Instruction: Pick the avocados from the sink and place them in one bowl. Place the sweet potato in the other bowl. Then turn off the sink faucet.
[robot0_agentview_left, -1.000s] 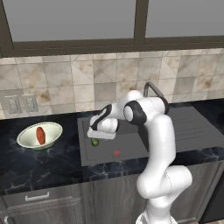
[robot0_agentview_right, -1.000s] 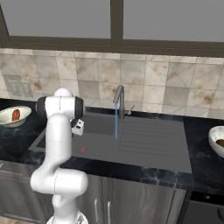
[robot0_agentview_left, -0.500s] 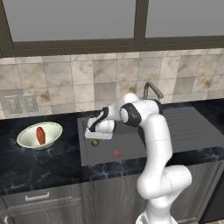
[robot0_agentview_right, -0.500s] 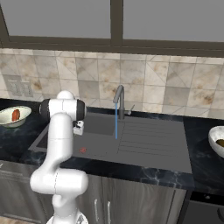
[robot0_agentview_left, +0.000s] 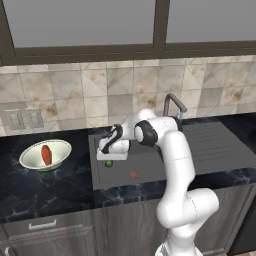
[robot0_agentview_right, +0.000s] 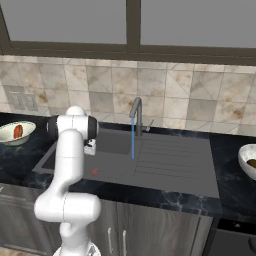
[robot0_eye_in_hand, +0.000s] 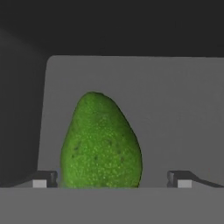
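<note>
Green avocado (robot0_eye_in_hand: 101, 142): pebbled, speckled skin, faintly shiny. Sink (robot0_agentview_left: 150, 170): smooth matt grey, ridged at 3 o'clock. Faucet (robot0_agentview_right: 136, 116): dull dark metal. Tabletop (robot0_agentview_left: 45, 187): polished black stone, pale veins. Bowl (robot0_agentview_left: 45, 154): glossy cream glaze. Wall tiles (robot0_agentview_left: 100, 92): mottled beige stone, low sheen. Arm (robot0_agentview_left: 175, 165): smooth glossy white plastic.

Base views flank the sink (robot0_agentview_left: 150, 170); hand view seemingly close above.

bright green avocado (robot0_eye_in_hand: 100, 142) on sink (robot0_agentview_left: 150, 170) floor, sweet potato (robot0_agentview_left: 46, 154) in cream bowl (robot0_agentview_left: 30, 161)
</note>
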